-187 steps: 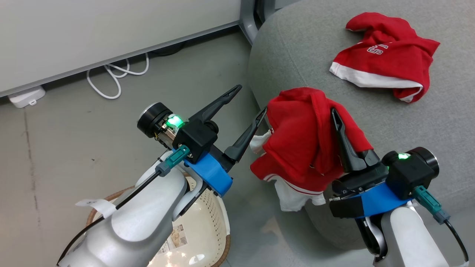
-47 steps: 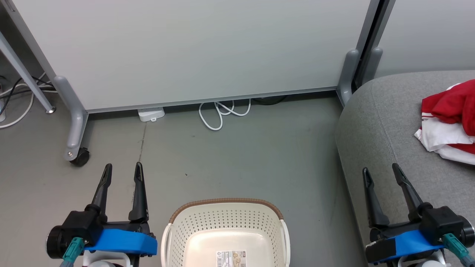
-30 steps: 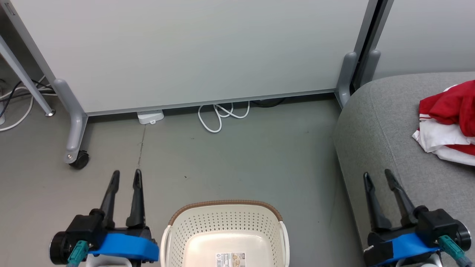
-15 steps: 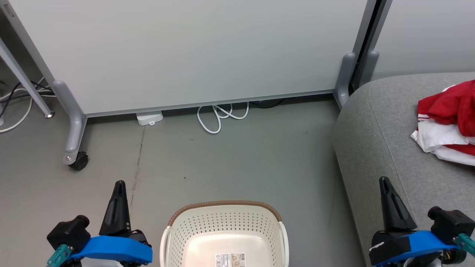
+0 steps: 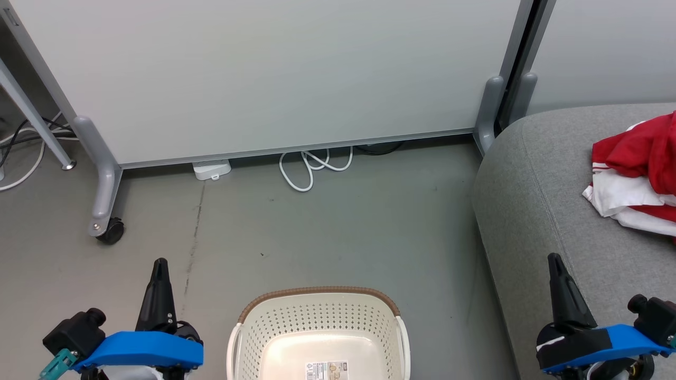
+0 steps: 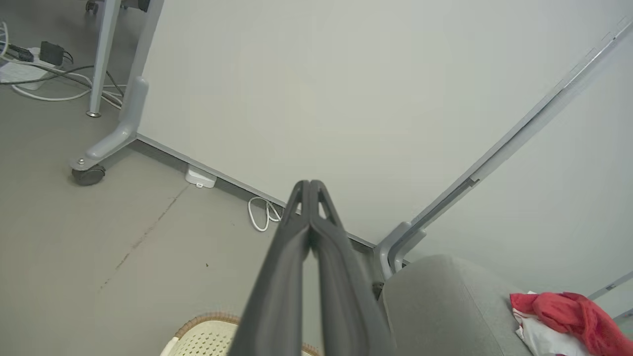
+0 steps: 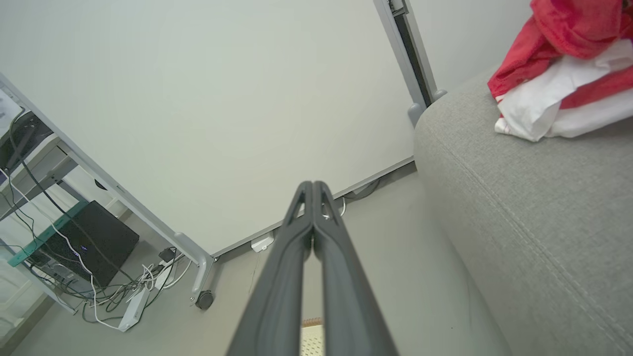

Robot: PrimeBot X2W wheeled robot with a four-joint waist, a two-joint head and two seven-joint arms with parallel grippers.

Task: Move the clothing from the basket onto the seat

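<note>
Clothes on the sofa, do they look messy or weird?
A bit messy: the clothes lie in a crumpled red and white heap on the sofa, unfolded. The basket stands upright on the floor. Nothing looks spilled or broken.

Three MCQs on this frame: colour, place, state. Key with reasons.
1. What colour is the rim of the basket? A brown B blue C black
2. Where does the clothing lie? A in the basket B on the seat C over the basket's rim
3. The left gripper and right gripper are: A both shut B both open C left open, right shut
Key: 1 A, a brown band tops the cream wall. 2 B, red and white fabric rests on the grey seat. 3 A, each wrist view shows it closed tip to tip.
</note>
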